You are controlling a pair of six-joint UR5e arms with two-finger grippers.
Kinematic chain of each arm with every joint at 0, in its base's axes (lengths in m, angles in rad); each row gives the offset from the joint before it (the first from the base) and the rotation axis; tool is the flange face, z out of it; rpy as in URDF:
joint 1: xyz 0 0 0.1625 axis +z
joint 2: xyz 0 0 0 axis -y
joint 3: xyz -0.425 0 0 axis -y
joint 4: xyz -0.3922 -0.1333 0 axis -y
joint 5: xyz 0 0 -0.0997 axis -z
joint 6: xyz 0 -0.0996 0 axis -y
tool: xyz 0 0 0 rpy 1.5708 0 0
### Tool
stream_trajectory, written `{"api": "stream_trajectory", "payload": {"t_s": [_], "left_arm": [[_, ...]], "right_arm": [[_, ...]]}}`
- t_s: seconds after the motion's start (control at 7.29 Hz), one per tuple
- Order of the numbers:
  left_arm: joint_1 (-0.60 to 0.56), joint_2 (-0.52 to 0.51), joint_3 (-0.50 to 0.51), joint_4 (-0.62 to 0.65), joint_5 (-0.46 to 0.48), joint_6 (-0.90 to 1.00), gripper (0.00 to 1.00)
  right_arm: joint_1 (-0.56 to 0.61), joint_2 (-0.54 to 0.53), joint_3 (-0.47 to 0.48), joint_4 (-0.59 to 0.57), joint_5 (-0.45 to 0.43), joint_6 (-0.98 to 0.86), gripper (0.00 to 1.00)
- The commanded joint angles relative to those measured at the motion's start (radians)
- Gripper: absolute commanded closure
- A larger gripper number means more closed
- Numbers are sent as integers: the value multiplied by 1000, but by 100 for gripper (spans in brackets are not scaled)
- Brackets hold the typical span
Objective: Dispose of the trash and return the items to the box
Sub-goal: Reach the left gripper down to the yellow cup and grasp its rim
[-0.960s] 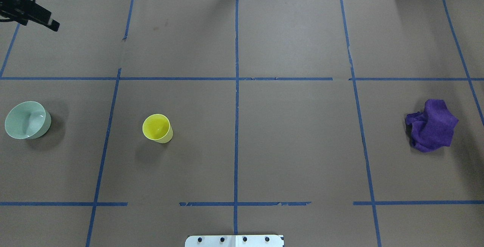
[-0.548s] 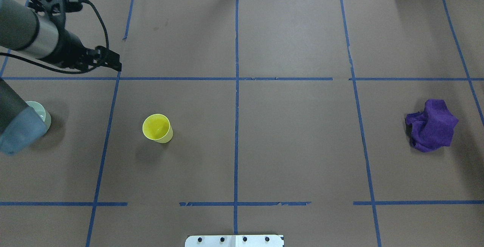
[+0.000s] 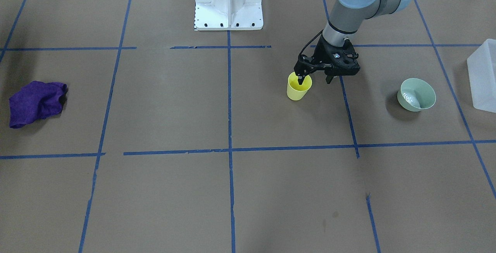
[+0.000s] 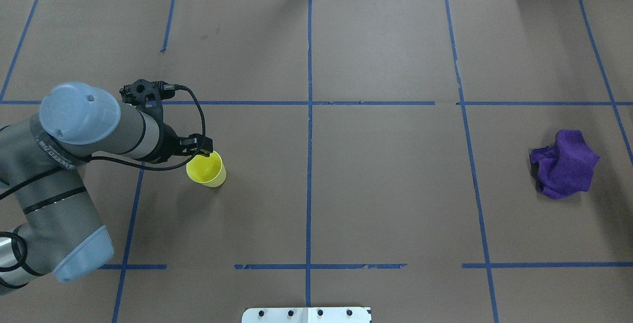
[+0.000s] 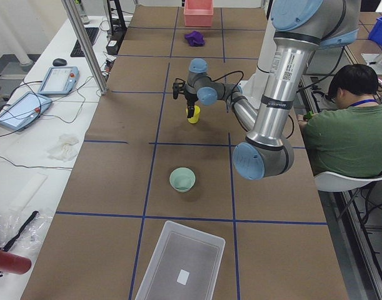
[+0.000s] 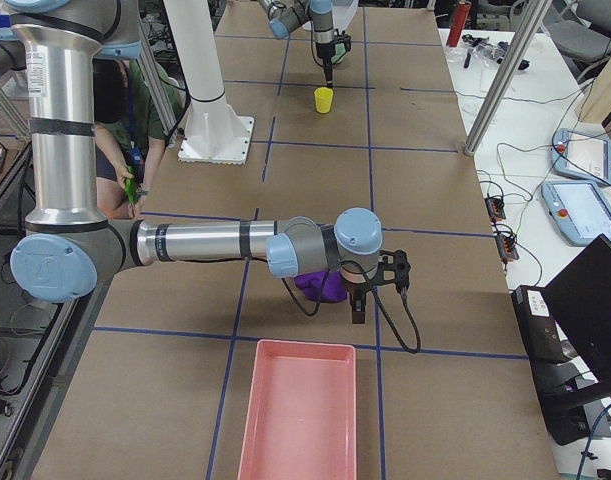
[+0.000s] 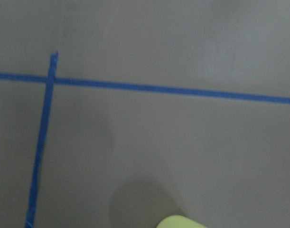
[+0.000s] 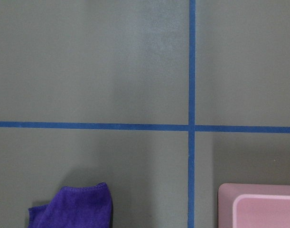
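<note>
The yellow cup (image 3: 298,88) stands upright left of centre in the overhead view (image 4: 206,168). My left gripper (image 3: 314,79) is open at its rim. One finger dips into the cup's mouth and the other is outside, on the bowl's side. The overhead view shows the left gripper (image 4: 199,148) at the cup's far-left edge. The mint-green bowl (image 3: 416,95) sits upright between the cup and the frosted box (image 3: 482,78); my left arm hides it from overhead. My right gripper (image 6: 363,300) hangs beside the purple cloth (image 6: 320,287); I cannot tell its state.
The purple cloth (image 4: 565,164) lies crumpled at the table's right. A pink tray (image 6: 297,410) stands beyond it at the table's end. The white pedestal base (image 3: 228,3) is at the robot's edge. A seated person (image 5: 347,125) is beside the table.
My left arm has swept in from the far-left corner down to the yellow cup, and it now covers the bowl in the overhead view. The cup and cloth have not moved.
</note>
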Motion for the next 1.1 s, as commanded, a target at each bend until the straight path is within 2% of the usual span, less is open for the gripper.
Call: {"api": "stream_trajectory", "payload": {"t_s": [0.0,0.27,0.41,0.55,0.82,0.96], "left_arm": [[45,10,12,-12,3,-11,14],[52,24,21,-12,3,-3,54],[52,23,32,-12,2,-3,84],[52,23,30,-12,2,-8,100],[19,44,-81,-3,-46,-13,100],[-89,71,-132,-3,-160,-2,100]], "right_arm": [[0,4,2,0,0,0,0],[0,4,2,0,0,0,0],[0,4,2,0,1,2,0],[0,4,2,0,3,2,0],[-2,7,2,-4,20,5,0],[-3,5,2,-10,53,37,0]]}}
